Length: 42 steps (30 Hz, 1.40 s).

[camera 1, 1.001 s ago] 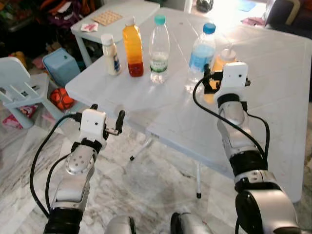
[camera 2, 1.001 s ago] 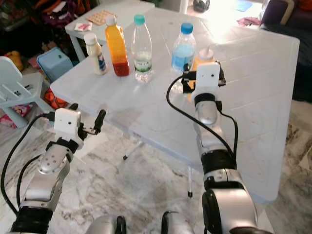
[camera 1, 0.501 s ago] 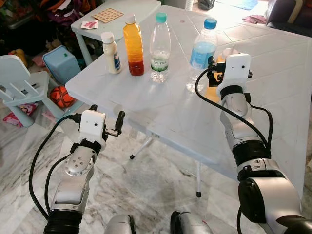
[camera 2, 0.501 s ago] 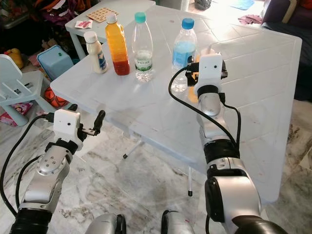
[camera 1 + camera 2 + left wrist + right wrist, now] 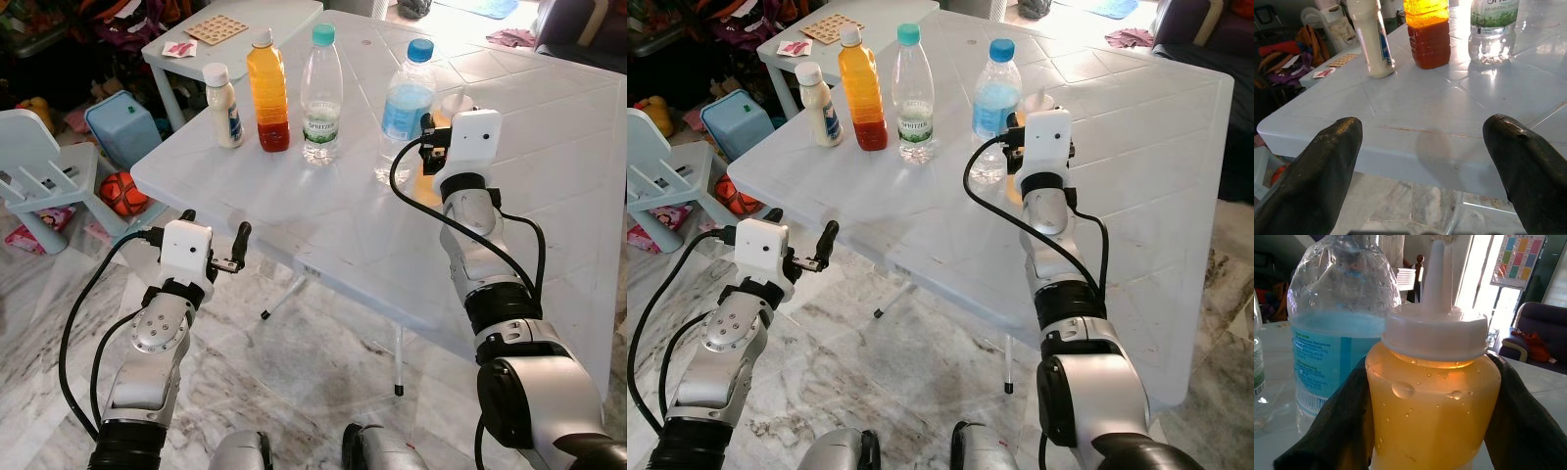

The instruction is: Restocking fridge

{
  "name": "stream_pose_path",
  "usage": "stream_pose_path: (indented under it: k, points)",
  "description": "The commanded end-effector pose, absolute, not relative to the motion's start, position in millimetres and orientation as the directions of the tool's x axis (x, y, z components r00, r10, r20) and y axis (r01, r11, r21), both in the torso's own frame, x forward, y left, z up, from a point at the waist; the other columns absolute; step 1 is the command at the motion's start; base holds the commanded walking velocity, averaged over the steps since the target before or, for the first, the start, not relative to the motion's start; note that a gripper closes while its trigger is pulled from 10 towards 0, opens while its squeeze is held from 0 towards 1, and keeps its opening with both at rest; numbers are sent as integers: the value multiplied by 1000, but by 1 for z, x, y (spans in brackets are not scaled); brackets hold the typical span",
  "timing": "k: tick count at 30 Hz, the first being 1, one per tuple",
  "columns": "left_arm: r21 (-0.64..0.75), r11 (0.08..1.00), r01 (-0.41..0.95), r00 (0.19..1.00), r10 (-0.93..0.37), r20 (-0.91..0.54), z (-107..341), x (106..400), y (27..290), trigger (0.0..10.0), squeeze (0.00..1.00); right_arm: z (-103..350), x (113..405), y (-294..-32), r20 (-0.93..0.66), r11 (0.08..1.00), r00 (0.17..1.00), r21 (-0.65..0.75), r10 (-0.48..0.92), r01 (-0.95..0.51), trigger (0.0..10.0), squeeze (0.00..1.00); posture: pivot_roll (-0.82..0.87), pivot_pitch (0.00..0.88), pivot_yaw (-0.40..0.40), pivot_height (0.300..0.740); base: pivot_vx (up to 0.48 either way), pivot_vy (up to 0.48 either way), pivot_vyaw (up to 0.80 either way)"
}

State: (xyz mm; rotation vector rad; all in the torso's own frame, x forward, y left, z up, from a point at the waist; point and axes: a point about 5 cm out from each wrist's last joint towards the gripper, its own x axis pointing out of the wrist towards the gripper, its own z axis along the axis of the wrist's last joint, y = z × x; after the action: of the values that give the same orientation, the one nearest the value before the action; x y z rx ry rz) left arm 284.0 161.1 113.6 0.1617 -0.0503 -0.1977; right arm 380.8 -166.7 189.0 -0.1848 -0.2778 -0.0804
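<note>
A squeeze bottle (image 5: 1432, 401) of orange liquid with a white nozzle cap stands on the white folding table (image 5: 323, 225), just right of a blue-labelled water bottle (image 5: 402, 108). My right gripper (image 5: 431, 149) reaches over the table, and its two black fingers (image 5: 1337, 431) press against both sides of the squeeze bottle. Further left stand a clear water bottle (image 5: 321, 98) with a green cap, an orange juice bottle (image 5: 267, 93) and a small white bottle (image 5: 225, 108). My left gripper (image 5: 216, 225) hangs open just in front of the table's near edge, holding nothing.
A small pale-blue side table (image 5: 255, 20) with a card on it stands at the back left. Beside it on the floor are a child's chair (image 5: 39, 166), a blue bin (image 5: 122, 132) and a red toy (image 5: 122, 194). Marble floor lies under the table.
My right gripper has pushed a little further in around the squeeze bottle. The left arm has stayed where it was. The camera has shifted slightly.
</note>
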Motion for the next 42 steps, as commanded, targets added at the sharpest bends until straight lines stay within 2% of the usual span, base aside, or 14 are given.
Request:
stream_pose_path:
  k: [1,2,3,4,11,15,19,22,25,28,35,42]
  points:
    - [169,969,182,981,-190,36,113,285,161,10000,0,196,377,-163,320,981,947,-172,-28,87,2392,0,93,88,30,740,0,0,0]
    - [167,969,181,981,-190,39,114,285,161,10000,0,196,374,-162,327,982,945,-170,-20,79,3569,0,93,88,30,740,0,0,0]
    - [165,970,179,981,-188,41,114,285,161,10000,0,195,370,-161,326,985,945,-160,-11,67,7412,0,89,80,25,740,0,0,0]
    - [164,970,178,981,-187,41,114,285,161,10000,0,194,367,-159,324,986,946,-155,-3,56,10000,0,87,76,23,740,0,0,0]
    - [158,975,157,986,-163,29,106,278,163,10000,0,184,334,-144,327,995,942,-96,68,-39,10000,0,63,41,4,740,0,0,0]
    - [149,987,61,998,-59,-19,89,273,169,10000,0,171,309,-134,296,991,946,-57,129,-117,10000,0,26,0,7,740,0,0,0]
    - [139,990,16,998,-7,-70,76,271,174,10000,0,161,299,-140,261,994,960,5,100,-105,10000,0,26,0,5,740,0,0,0]
    - [107,994,9,996,1,-91,71,272,175,10000,0,152,296,-145,226,996,970,-6,85,-86,10000,0,25,0,9,740,0,0,267]
    - [112,994,9,997,-1,-72,76,277,173,10000,0,154,298,-138,224,992,966,-14,127,-127,10000,0,34,0,8,740,0,0,800]
    - [32,996,78,996,-76,-50,85,283,167,10000,0,167,302,-127,252,985,952,-32,172,-170,10000,0,43,0,-1,740,0,0,800]
    - [99,995,-16,1000,17,-7,91,289,173,10000,0,177,305,-117,269,972,935,-33,231,-231,10000,0,57,0,-15,740,0,0,800]
    - [97,995,-22,999,25,-26,87,287,174,10000,0,176,303,-110,260,965,932,-10,254,-260,10000,0,56,0,-14,740,0,0,800]
